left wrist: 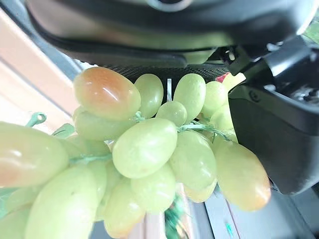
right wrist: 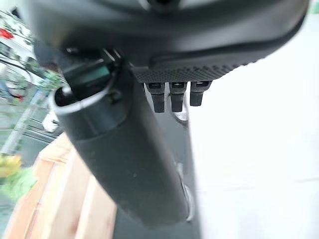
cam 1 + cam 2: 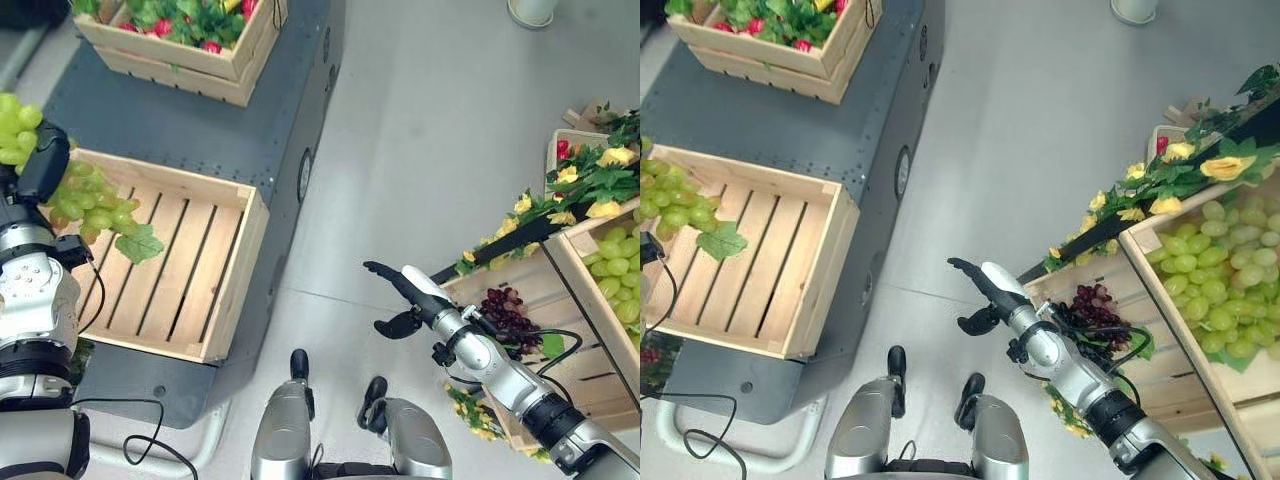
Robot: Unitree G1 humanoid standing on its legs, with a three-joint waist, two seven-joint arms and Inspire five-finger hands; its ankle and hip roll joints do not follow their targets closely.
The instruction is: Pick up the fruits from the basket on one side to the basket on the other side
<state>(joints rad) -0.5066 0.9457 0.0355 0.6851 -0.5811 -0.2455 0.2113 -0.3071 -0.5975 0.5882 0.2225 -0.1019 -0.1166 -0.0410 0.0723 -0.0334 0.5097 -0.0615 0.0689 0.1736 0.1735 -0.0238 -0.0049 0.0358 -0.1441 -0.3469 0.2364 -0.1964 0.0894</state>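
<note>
Setting: grey floor point(image 3: 430, 150); dark grey metal platform point(image 3: 190, 125) on the robot's left carrying two wooden crates; wooden shelving with crates on its right.

Left hand point(image 3: 42, 160): at the left edge of the open slatted wooden crate point(image 3: 175, 262); its wrist view shows the dark palm and thumb closed around a bunch of pale green grapes point(image 1: 149, 149).

Grapes relative to fingers: pressed against the palm, the middle of the bunch in the grip, the lower part hanging away from the hand with its long axis running down toward the crate slats; a green leaf point(image 3: 139, 243) trails at the lower end over the crate's interior.

Deciding relation: the held bunch point(image 3: 92, 200) lies above the far left part of the slatted crate, inside its rim line as judged from the head views; a release should drop it onto the slats.

Right hand point(image 3: 400, 295): fingers extended and empty, over bare floor between the two sides, just beside the right-hand wooden crate point(image 3: 505, 290).

Remaining fruit: dark purple grape bunch point(image 3: 510, 315) in that crate, nearer the right hand; more green grapes point(image 3: 620, 265) in the adjoining right compartment.

Far crate: wooden crate of red radishes and greenery point(image 3: 185, 35) at the platform's far end, well apart from both hands.
</note>
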